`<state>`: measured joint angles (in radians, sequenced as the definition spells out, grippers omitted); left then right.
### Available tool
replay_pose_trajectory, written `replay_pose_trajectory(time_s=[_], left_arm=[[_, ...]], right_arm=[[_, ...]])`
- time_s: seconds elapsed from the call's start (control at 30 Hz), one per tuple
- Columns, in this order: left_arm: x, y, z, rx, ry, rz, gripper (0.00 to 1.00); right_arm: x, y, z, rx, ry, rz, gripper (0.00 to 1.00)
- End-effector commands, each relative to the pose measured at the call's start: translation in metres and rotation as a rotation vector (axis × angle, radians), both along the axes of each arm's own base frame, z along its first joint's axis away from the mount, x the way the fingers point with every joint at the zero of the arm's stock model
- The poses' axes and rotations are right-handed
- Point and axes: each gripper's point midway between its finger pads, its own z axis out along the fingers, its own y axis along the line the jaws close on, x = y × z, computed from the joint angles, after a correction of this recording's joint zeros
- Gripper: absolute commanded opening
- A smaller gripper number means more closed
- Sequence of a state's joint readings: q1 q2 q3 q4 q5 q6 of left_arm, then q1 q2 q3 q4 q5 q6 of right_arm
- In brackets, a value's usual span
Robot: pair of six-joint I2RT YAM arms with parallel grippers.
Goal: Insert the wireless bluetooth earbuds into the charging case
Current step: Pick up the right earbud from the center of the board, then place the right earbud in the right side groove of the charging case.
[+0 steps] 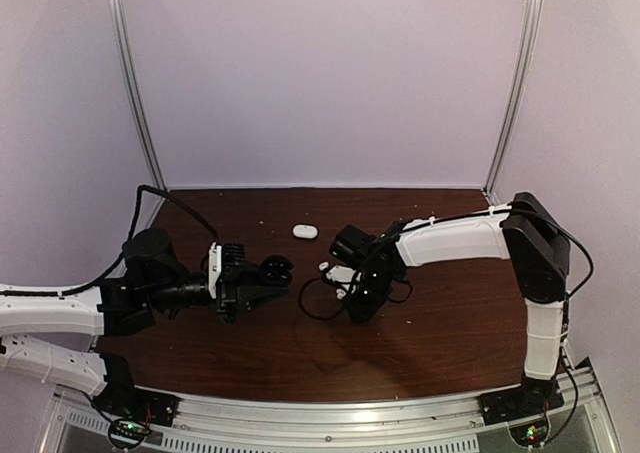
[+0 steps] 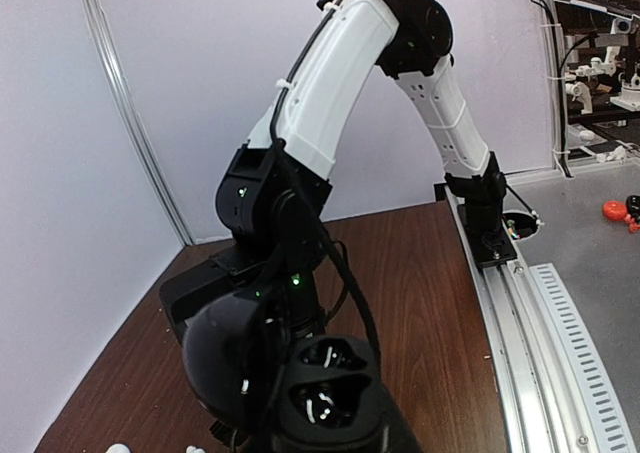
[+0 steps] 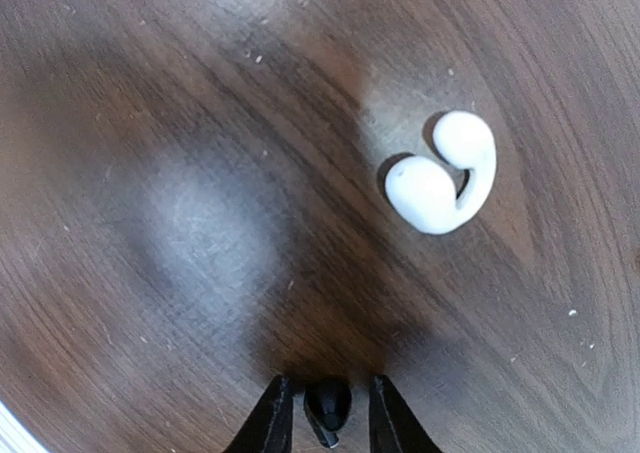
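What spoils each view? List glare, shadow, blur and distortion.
Top view: even light, little contrast on the dark table. Left wrist view: wall rail bowed by the lens; black case close and underlit. Right wrist view: pale glare patches on the table; white earbud sharp, shadow on its left; black earbud softer at the bottom edge.

Pale lilac walls (image 1: 320, 73), seemingly wooden table (image 1: 450, 343).

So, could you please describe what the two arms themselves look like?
Both the left arm and the right arm have smooth white shell links joined by bulky black joints. Loose black cables run along them, and small green lights glow on the joints.
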<state>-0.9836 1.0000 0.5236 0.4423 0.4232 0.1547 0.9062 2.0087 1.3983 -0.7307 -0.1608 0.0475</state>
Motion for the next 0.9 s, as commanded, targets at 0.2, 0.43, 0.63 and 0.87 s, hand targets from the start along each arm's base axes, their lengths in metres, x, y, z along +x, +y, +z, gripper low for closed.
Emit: replay_pose_trajectory(time_s=[0.2,0.43,0.63,0.87], left_arm=[[0.003,-0.002,0.01,-0.028,-0.01,0.015,0.03],[0.006,-0.001,0.011,-0.059,0.007,0.034,0.03],[0.011,0.003,0.017,-0.136,0.026,0.066,0.03],[0.018,0.007,0.027,-0.215,0.024,0.094,0.03]], right_arm=[[-0.003,-0.001,-0.003,-0.036,-0.01,0.029,0.17],[0.004,0.009,0.02,0.07,-0.043,0.007,0.13],[0.017,0.015,0.055,0.246,-0.102,-0.034,0.12],[0.033,0.025,0.144,0.524,-0.305,-0.035,0.11]])
